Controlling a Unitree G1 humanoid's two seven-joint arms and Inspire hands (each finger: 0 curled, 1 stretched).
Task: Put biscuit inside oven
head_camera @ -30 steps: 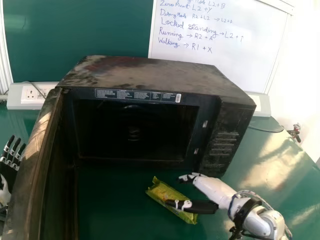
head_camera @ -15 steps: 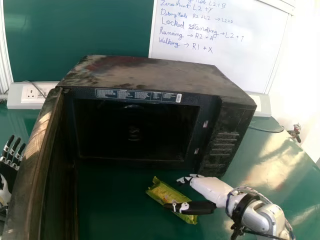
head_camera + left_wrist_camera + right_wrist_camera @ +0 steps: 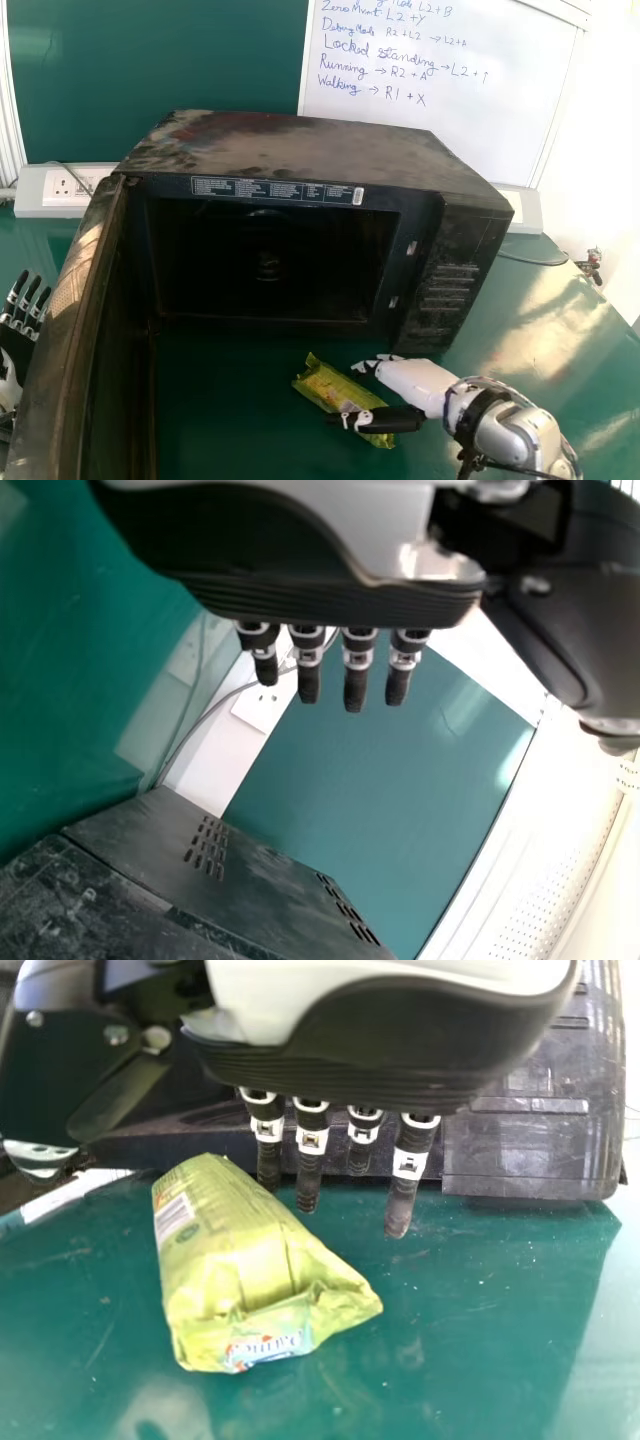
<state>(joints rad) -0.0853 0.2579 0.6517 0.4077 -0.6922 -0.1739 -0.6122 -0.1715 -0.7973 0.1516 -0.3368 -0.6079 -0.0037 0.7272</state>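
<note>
The right hand (image 3: 400, 385) is held above the green table, its thumb over the near end of the yellow-green biscuit packet (image 3: 325, 387). In the right wrist view the right hand (image 3: 310, 1145) has its fingers straight beside the packet (image 3: 235, 1250), not curled round it. Behind them stands the black oven (image 3: 300, 150), door (image 3: 65, 330) swung wide at the left, its cavity (image 3: 270, 260) dark. Left of the door the left hand (image 3: 22, 310) is raised with straight fingers; the left wrist view shows the left hand (image 3: 330, 660) beside the oven's vented casing (image 3: 210, 870).
The open door stands as a tall wall between the left hand and the packet. White socket boxes (image 3: 45, 205) sit behind the oven, with a cable (image 3: 540, 260) at the right. A whiteboard (image 3: 430, 70) rises at the back.
My right hand has shifted slightly; its thumb now sits a little lower over the packet. The packet, door and left hand have kept their places.
</note>
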